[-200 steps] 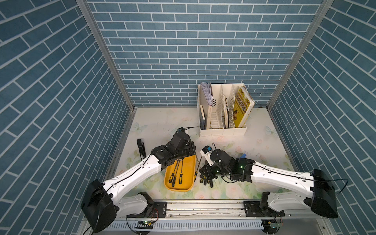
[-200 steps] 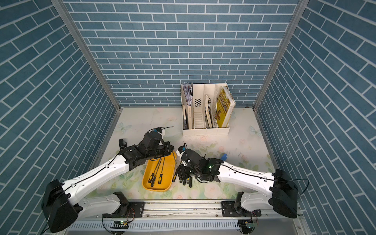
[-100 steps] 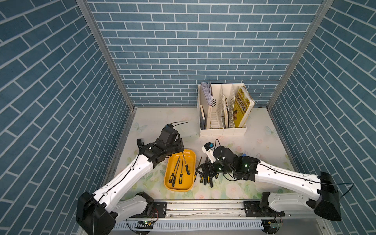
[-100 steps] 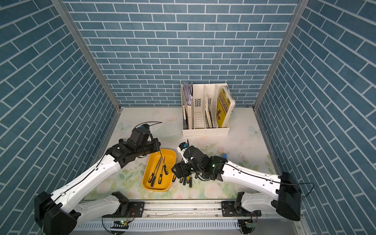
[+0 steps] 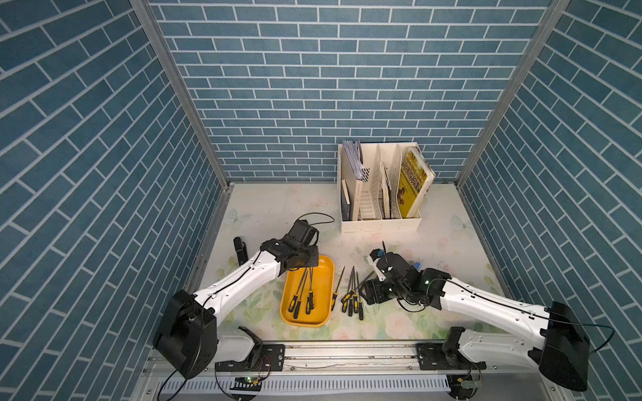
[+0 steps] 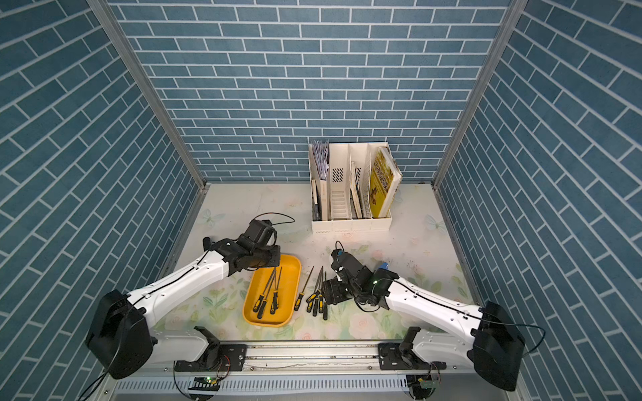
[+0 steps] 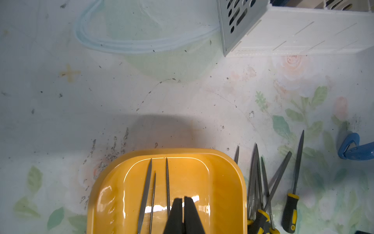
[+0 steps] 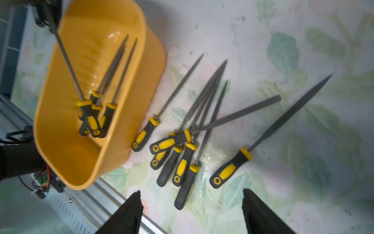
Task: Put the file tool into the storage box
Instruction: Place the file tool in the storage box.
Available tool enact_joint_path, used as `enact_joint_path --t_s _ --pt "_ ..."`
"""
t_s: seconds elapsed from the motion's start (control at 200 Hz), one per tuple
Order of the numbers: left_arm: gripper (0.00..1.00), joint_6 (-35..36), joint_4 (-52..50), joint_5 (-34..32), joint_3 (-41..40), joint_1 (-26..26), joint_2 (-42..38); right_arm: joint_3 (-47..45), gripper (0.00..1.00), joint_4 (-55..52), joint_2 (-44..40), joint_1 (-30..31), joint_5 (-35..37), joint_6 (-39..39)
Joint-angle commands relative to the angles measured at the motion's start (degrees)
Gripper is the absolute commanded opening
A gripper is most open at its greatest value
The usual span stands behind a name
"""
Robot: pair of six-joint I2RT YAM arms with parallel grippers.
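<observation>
The storage box [image 5: 322,283] [image 6: 291,277] is a yellow-orange tray at the front centre, with a few black-and-yellow-handled files [image 5: 301,298] lying in it. My left gripper [image 5: 304,265] [image 7: 183,199] hovers over the tray's [image 7: 220,188] far end, shut on the blade of a file whose handle hangs down into the tray. Several more file tools [image 5: 351,295] [image 8: 182,145] lie in a loose pile on the table right of the box [image 8: 60,141]. One file [image 8: 232,168] lies apart from the pile. My right gripper [image 5: 364,295] [image 8: 191,192] is open just above the pile's handles, holding nothing.
A tall white organiser [image 5: 378,222] with books stands at the back right. A blue object [image 5: 418,266] [image 7: 354,147] lies by my right wrist. A black object [image 5: 239,250] sits near the left wall. The metal rail [image 5: 347,350] runs along the front edge.
My right gripper has opened over the loose files. My left arm has moved slightly left and down at the tray's far end, still shut.
</observation>
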State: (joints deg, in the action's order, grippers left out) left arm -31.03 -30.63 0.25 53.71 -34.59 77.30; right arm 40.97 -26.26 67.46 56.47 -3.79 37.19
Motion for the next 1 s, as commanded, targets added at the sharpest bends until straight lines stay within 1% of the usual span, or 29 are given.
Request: enact_joint_path --t_s 0.0,0.11,0.3,0.51,0.59,0.705,0.845,0.995 --pt "0.00 0.1 2.4 0.4 -1.0 -1.6 1.6 -1.6 0.78 -0.9 2.2 -0.6 1.2 0.1" --pt "0.00 0.2 3.0 0.5 -1.3 -2.9 3.8 -2.2 0.78 0.1 4.2 -0.7 0.9 -0.2" --pt "0.00 0.6 3.3 0.2 -2.6 -3.3 6.0 -2.7 0.77 0.8 6.9 -1.4 0.8 -0.6" --pt "0.00 0.9 3.7 -0.1 -3.2 -3.4 7.3 -4.1 0.73 2.2 8.7 -2.8 1.2 -0.2" --pt "0.08 0.9 4.1 0.2 -3.4 -3.4 7.6 -4.0 0.71 2.8 9.7 -3.2 1.7 0.3" --pt "0.16 0.6 4.2 0.1 -3.8 -3.4 7.9 -3.3 0.68 4.1 11.5 -3.5 2.3 1.3" --pt "0.19 0.4 4.3 0.4 -4.1 -3.4 8.0 -1.5 0.67 4.5 14.2 -3.6 2.7 1.6" --pt "0.20 0.4 3.9 0.3 -3.9 -3.4 7.7 -0.2 0.62 3.4 16.8 -3.9 4.1 1.4"
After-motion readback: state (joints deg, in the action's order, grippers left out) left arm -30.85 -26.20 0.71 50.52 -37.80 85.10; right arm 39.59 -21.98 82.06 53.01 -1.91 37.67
